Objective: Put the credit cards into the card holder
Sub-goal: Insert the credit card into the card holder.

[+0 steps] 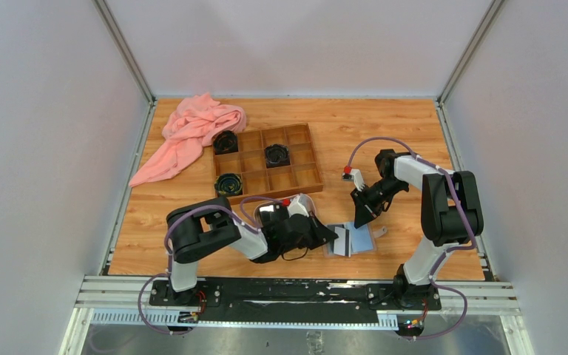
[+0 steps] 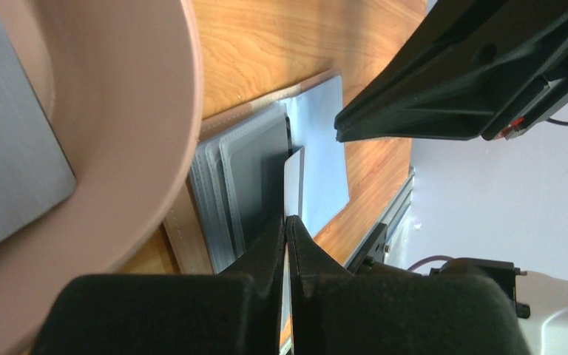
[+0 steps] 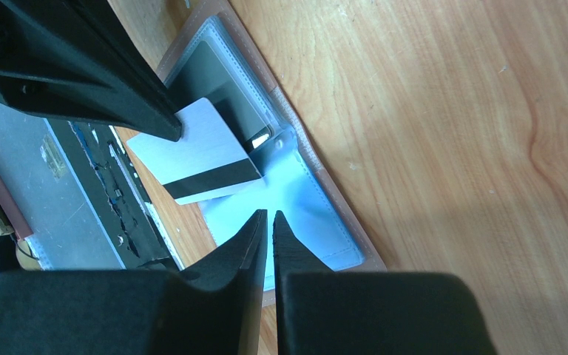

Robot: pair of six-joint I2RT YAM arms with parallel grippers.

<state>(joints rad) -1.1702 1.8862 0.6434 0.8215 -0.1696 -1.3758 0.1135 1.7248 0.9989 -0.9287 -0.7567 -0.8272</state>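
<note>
The card holder (image 1: pixel 355 240) lies open on the table near the front edge, its pale blue inside (image 3: pixel 303 203) facing up and a dark card (image 3: pixel 218 78) in its clear sleeve. My left gripper (image 2: pixel 287 218) is shut on a white credit card (image 3: pixel 200 159) with a black stripe. It holds the card's edge at the sleeves (image 2: pixel 255 177). My right gripper (image 3: pixel 270 213) is shut with nothing in it, its tips just above the holder's blue flap. Another grey card (image 2: pixel 7 148) lies in the pink tray (image 2: pixel 140 148).
A wooden compartment box (image 1: pixel 266 164) with black coiled items stands behind the arms. A pink cloth (image 1: pixel 192 133) lies at the back left. The pink-rimmed tray (image 1: pixel 305 201) sits just left of the holder, mostly under my left arm. The table's front rail (image 1: pixel 296 292) is close.
</note>
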